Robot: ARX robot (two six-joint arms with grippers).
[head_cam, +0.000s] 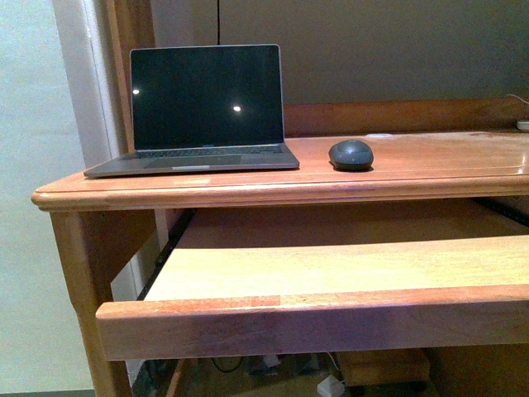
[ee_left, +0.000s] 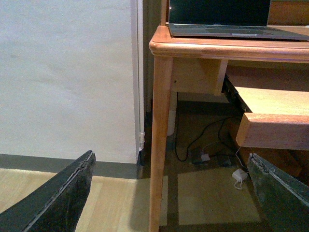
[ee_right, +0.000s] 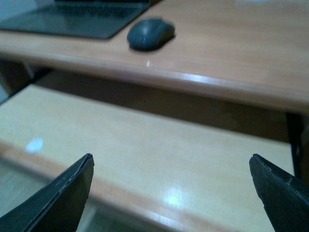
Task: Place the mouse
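The dark grey mouse (head_cam: 351, 154) lies on the wooden desk top (head_cam: 430, 161), just right of the laptop (head_cam: 198, 107). In the right wrist view the mouse (ee_right: 149, 34) shows beyond the pulled-out keyboard tray (ee_right: 145, 145), and my right gripper (ee_right: 171, 162) hangs open over that tray with nothing between its fingers. My left gripper (ee_left: 171, 162) is open too, low beside the desk's left leg (ee_left: 159, 145), holding nothing. Neither arm appears in the front view.
The keyboard tray (head_cam: 331, 269) sticks out toward me below the desk top. The laptop (ee_left: 227, 19) stands open near the desk's left end. A white wall (ee_left: 67, 77) lies left of the desk. Cables and a white adapter (ee_left: 239, 175) lie on the floor underneath.
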